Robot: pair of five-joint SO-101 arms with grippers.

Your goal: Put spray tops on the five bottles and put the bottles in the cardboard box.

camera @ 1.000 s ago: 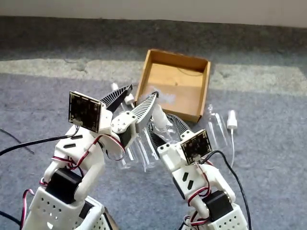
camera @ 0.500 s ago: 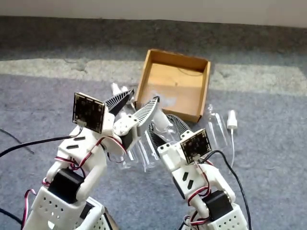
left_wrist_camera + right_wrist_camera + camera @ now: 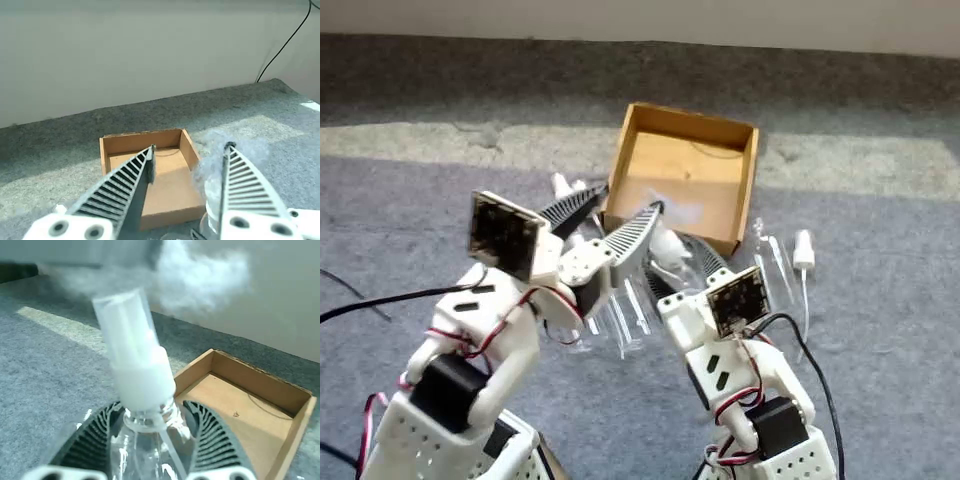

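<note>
Squarely, the capped bottle (image 3: 144,452) sits between the right fingers (image 3: 216,440), touching both.

cardboard box (image 3: 670,165) open-topped, bottles (image 3: 625,320) crowd its front

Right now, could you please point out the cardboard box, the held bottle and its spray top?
cardboard box (image 3: 685,170): high view, bare floor.
held bottle (image 3: 148,422): right wrist view, neck.
spray top (image 3: 142,380): right wrist view, collar.

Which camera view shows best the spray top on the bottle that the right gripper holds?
The right wrist view: the spray top stands close, on the neck of the bottle in the right gripper. In the high view it is small, beside the cardboard box. The left wrist view gives a pale blur.
</note>
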